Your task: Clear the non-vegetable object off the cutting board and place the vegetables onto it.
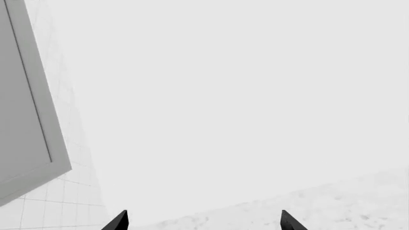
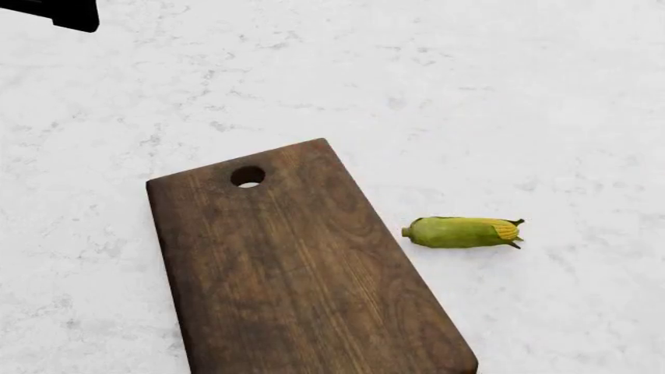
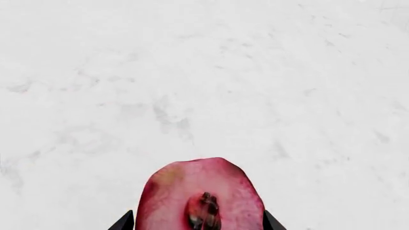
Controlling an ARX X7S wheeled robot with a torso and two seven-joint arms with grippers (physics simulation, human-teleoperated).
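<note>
Seen from the head camera, nearest: dark brown wooden cutting board (image 2: 301, 273), lying flat and slightly angled on the white marbled tabletop (image 2: 499, 93), grain running along its length, bare on top. Near its far end, a round hole (image 2: 248, 176) with the white surface showing through. Just beside the board's right edge but not touching it, a small ear of corn (image 2: 462, 232) on its side, green husk with the yellow tip pointing away from the board. Far off in the upper left corner, a black fragment of robot hardware (image 2: 58, 12), too cropped to identify with certainty.

From the right wrist camera: right tool (image 3: 199, 223) gripping a glossy red round fruit (image 3: 199, 194), dark stem end facing the lens, one black fingertip (image 3: 122, 223) pressed against each flank of the fruit. Beyond the fruit, only speckled white tabletop; whether the fruit rests on that surface or hangs above it hard to judge from this angle. Fruit out of sight in the head view, so clear of the board.

From the left wrist camera: left tool (image 1: 204, 221) spread wide, two black tips (image 1: 118, 221) well apart with nothing between them. Past them, a strip of tabletop edge, then a pale tiled wall (image 1: 57, 201) and a grey framed panel (image 1: 26, 100) at a tilt. Ginger-like root not visible in any view
</note>
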